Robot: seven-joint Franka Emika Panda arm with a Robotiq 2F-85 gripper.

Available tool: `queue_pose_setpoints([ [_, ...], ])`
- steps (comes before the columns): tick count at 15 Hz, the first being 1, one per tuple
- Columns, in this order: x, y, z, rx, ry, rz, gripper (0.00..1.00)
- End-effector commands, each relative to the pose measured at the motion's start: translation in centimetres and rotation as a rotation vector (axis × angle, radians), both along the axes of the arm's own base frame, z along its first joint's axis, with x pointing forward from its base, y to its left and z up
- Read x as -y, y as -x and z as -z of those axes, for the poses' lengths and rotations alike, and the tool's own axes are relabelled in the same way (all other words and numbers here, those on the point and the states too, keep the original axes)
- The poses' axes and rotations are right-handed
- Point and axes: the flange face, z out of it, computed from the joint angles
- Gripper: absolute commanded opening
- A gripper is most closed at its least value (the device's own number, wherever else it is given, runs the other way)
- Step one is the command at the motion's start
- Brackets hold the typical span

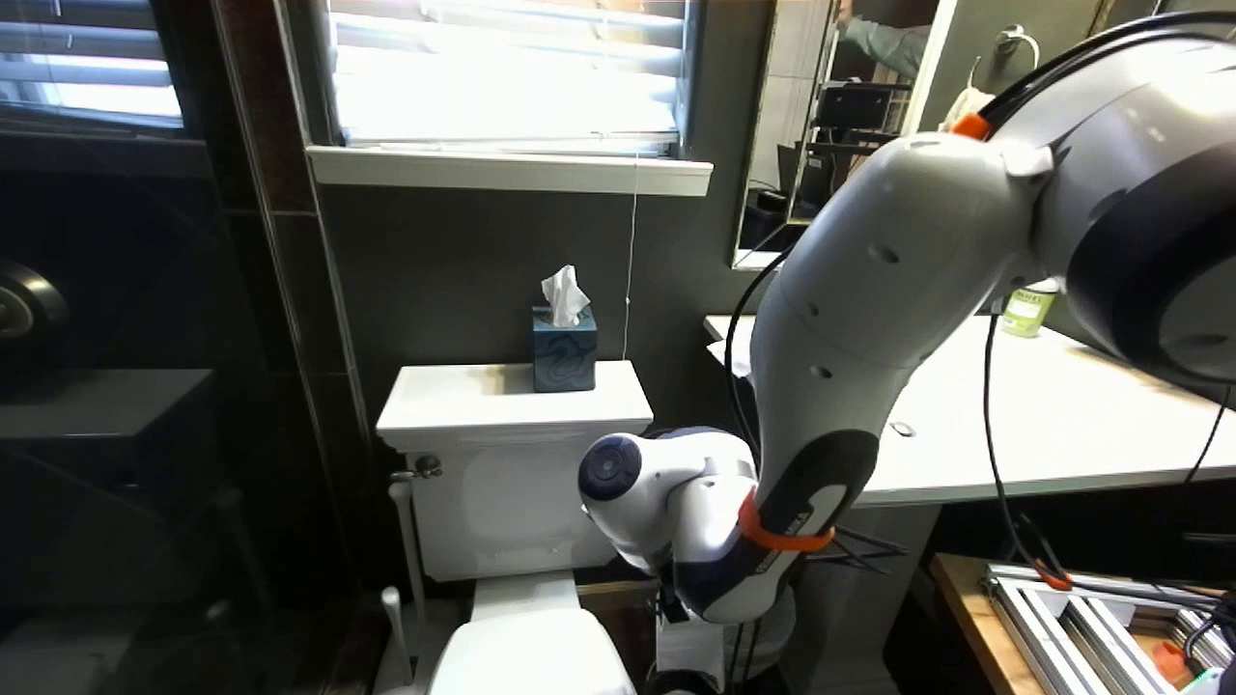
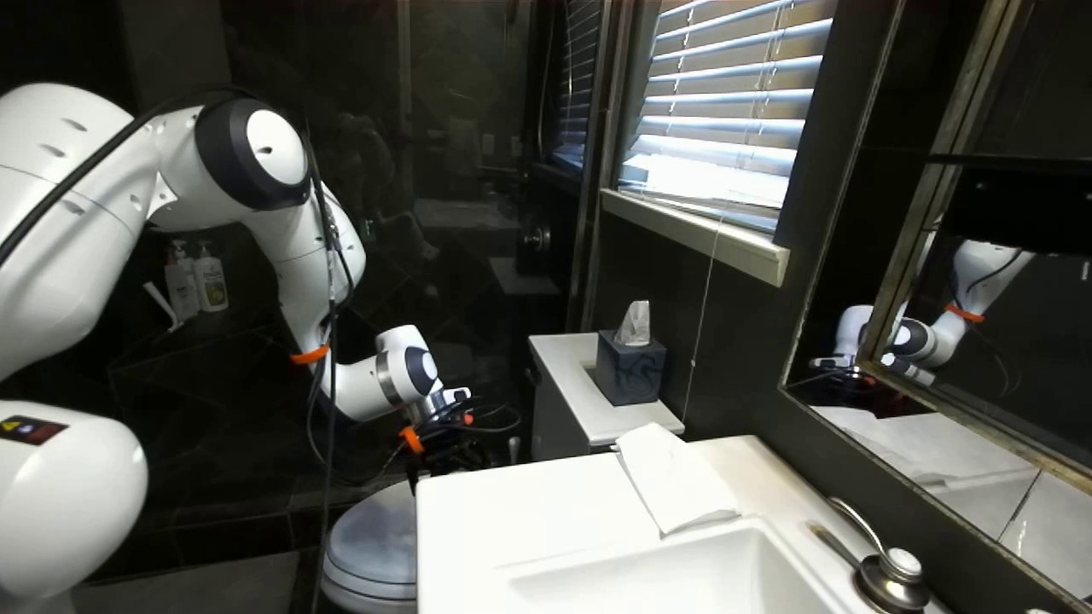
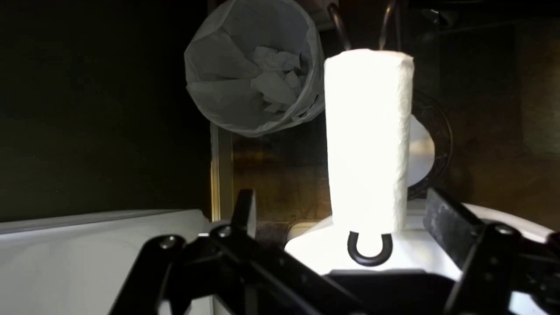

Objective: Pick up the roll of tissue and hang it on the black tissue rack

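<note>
The roll of tissue (image 3: 369, 140), a bright white cylinder, sits on the black tissue rack in the wrist view. The rack's dark wire shows as a U-shaped end (image 3: 369, 258) at the roll's near end and as two bars past its far end. A round dark wire base (image 3: 444, 131) with a white disc shows below the roll. My gripper (image 3: 340, 197) is open, with one finger on each side of the roll's near end and gaps on both sides. In an exterior view a white shape that looks like the roll (image 1: 690, 652) is below my gripper (image 1: 676, 603). The counter hides it in an exterior view (image 2: 452, 456).
A lined bin (image 3: 194, 74) with paper scraps stands beside the rack. The toilet (image 1: 531, 656) is on the rack's other side. The white counter (image 1: 946, 415) is close to the arm. A dark tissue box (image 1: 565, 357) stands on the toilet tank (image 1: 463, 396).
</note>
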Motion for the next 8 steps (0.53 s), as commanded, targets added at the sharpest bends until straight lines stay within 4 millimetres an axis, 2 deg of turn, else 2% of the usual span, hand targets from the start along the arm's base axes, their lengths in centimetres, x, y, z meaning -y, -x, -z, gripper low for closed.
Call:
queue_pose_setpoints([
  [1,-2.0,0.8,-7.2,0.014,-0.080,0.034,1.00],
  [5,-3.6,1.3,-14.6,0.038,-0.252,0.052,1.00],
  [8,-3.2,2.3,-20.7,0.050,-0.373,0.049,1.00],
])
